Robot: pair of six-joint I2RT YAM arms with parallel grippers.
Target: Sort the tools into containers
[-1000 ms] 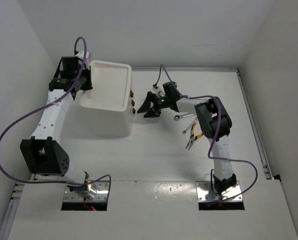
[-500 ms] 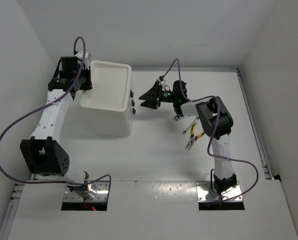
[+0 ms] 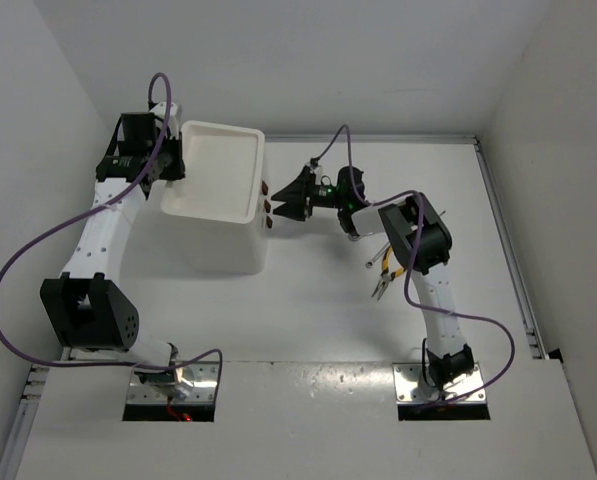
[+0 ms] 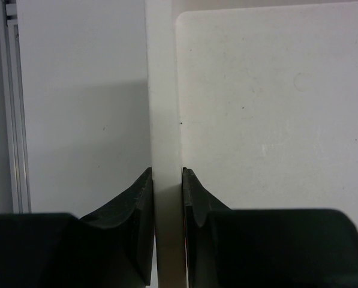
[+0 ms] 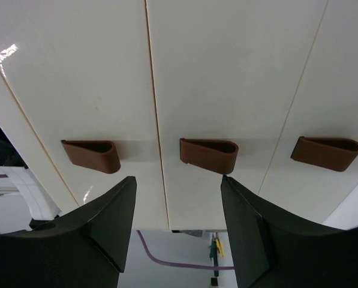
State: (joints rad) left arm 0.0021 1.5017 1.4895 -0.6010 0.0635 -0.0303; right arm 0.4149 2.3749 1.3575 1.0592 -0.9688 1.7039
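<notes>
The white box unit stands at the back left, its shallow top tray holding nothing. My left gripper is shut on the tray's left rim; in the left wrist view the gripper has the rim between its fingers. My right gripper is open and empty, close in front of the drawer fronts. In the right wrist view the gripper faces three red-brown handles, the middle handle between the fingertips and apart from them. Yellow-handled pliers and a silver wrench lie under the right arm. The screwdrivers are hidden.
White walls close in the table on the left, back and right. A metal rail runs along the table's right edge. The right arm's purple cable loops above the wrist.
My right gripper has risen, turned, and now faces the drawer handles close up. The left arm and the box have not moved.
</notes>
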